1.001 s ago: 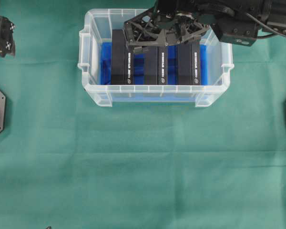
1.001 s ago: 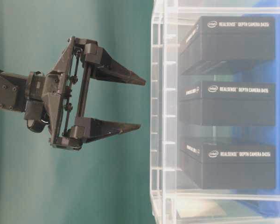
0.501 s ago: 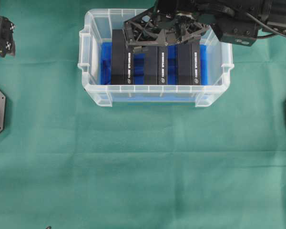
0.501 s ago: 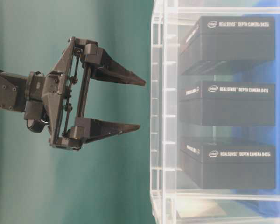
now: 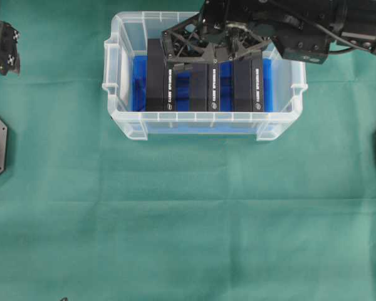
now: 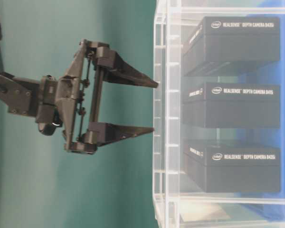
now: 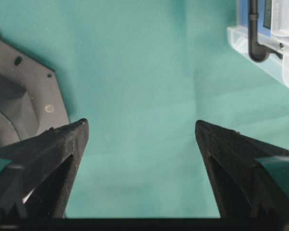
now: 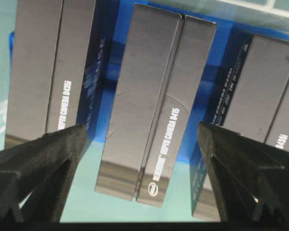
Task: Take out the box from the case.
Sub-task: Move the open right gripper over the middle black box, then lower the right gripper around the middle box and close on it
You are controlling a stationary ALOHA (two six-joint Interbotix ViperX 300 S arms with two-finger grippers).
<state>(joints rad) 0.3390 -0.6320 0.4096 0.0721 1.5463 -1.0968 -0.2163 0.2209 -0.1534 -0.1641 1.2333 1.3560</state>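
From overhead, the case [image 5: 205,75], a clear plastic bin with a blue lining, sits on the green-covered worktop [image 5: 188,213] near its far edge. Three black boxes lie side by side inside it: the left box [image 5: 160,78], the middle box [image 5: 205,86] and the right box [image 5: 248,84]. My right claw [image 5: 210,53] hangs over the case above the middle box, its fingers spread wide. My left claw [image 5: 3,47] is at the far left edge, well apart from the case. In the table-level view, my right claw [image 6: 152,107] points at the case's clear wall [image 6: 166,118], fingertips just beside it, jaws wide apart, and all three boxes show through the plastic. My left wrist view shows my left claw [image 7: 142,127] spread open over bare green cloth, with a corner of the case [image 7: 269,43] at the upper right. My right wrist view looks down between spread fingers [image 8: 48,154] onto the middle box [image 8: 156,96], which lies between them untouched.
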